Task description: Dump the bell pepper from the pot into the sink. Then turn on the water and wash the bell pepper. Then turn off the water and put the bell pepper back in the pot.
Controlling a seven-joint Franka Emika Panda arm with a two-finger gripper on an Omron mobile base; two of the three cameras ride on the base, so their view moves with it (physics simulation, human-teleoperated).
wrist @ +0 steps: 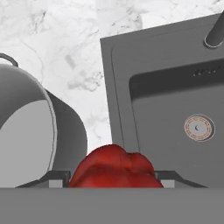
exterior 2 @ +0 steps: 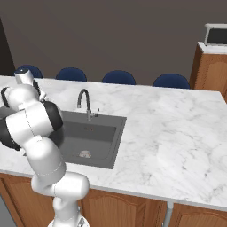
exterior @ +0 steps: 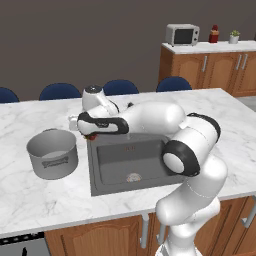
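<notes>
The red bell pepper [wrist: 114,168] sits between my two fingertips [wrist: 57,177] in the hand view, and my gripper [wrist: 113,179] is shut on it. From the left base view the gripper [exterior: 89,131] hangs over the counter strip between the pot and the sink's far left corner, with a bit of the bell pepper [exterior: 92,135] showing beneath it. The grey pot [exterior: 52,153] stands upright left of the sink, and its inside [wrist: 26,140] looks bare. The dark sink [exterior: 117,159] [exterior 2: 99,133] [wrist: 175,100] has a pale drain [wrist: 199,127]. No water runs from the faucet [exterior 2: 83,103].
White marble counter [exterior: 35,200] surrounds the sink. Blue chairs [exterior: 60,91] line its far side. A microwave [exterior: 182,34] stands on wooden cabinets at the back right. My own arm [exterior: 165,125] stretches over the sink's far edge.
</notes>
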